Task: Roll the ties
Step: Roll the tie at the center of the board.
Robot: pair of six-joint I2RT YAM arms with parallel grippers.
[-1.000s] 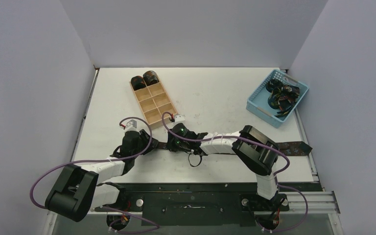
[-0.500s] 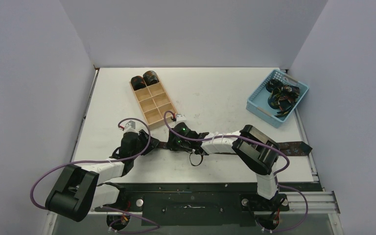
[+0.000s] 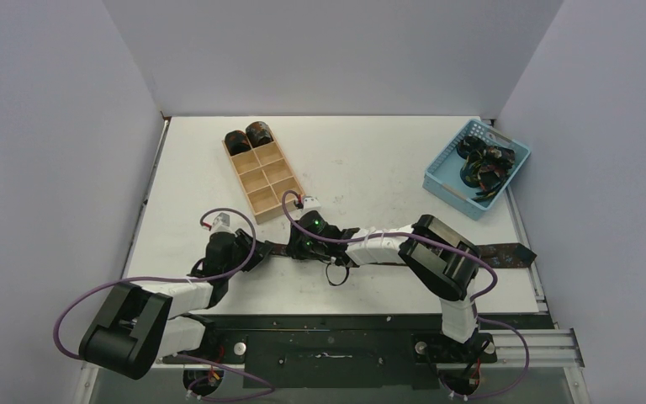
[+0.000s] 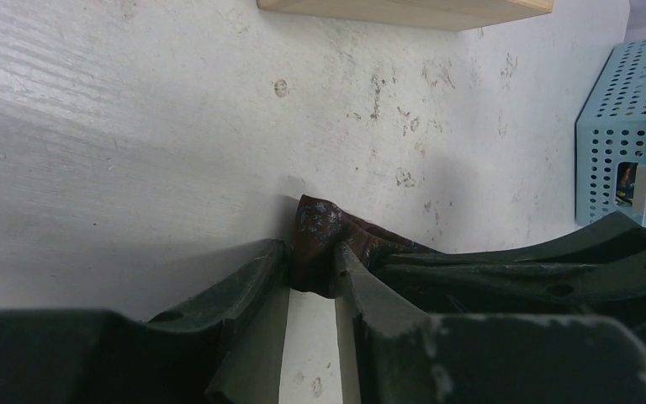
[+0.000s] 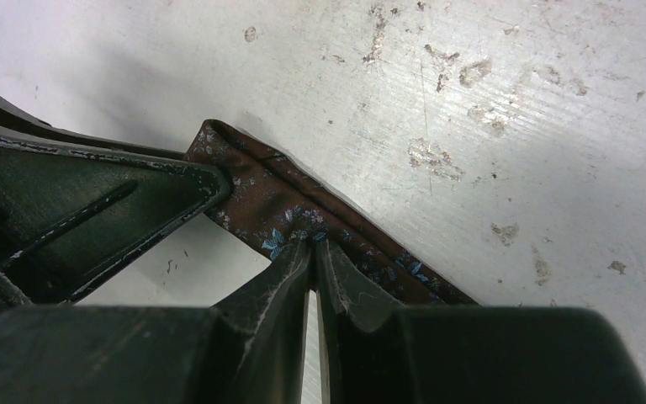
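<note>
A dark brown tie (image 3: 505,252) with small blue patterns lies flat along the near part of the table, its wide pointed end at the right. My left gripper (image 3: 256,252) is closing on the tie's narrow left end (image 4: 315,231). Its fingertips (image 4: 309,257) are on either side of the bunched fabric. My right gripper (image 3: 296,248) sits just to the right of it, shut on the tie's edge (image 5: 277,210). Its fingertips (image 5: 311,244) are closed on the fabric. The left gripper's finger (image 5: 92,210) shows close beside them. The middle of the tie is hidden under the right arm.
A tan wooden tray (image 3: 273,181) stands at the back left, with two dark coiled ties (image 3: 248,137) in its far compartments. A light blue basket (image 3: 446,172) with several loose ties stands at the far right. The table's near edge is under the arms.
My left arm has drawn back slightly toward the near left while closing on the tie's end. The right gripper has barely moved.
</note>
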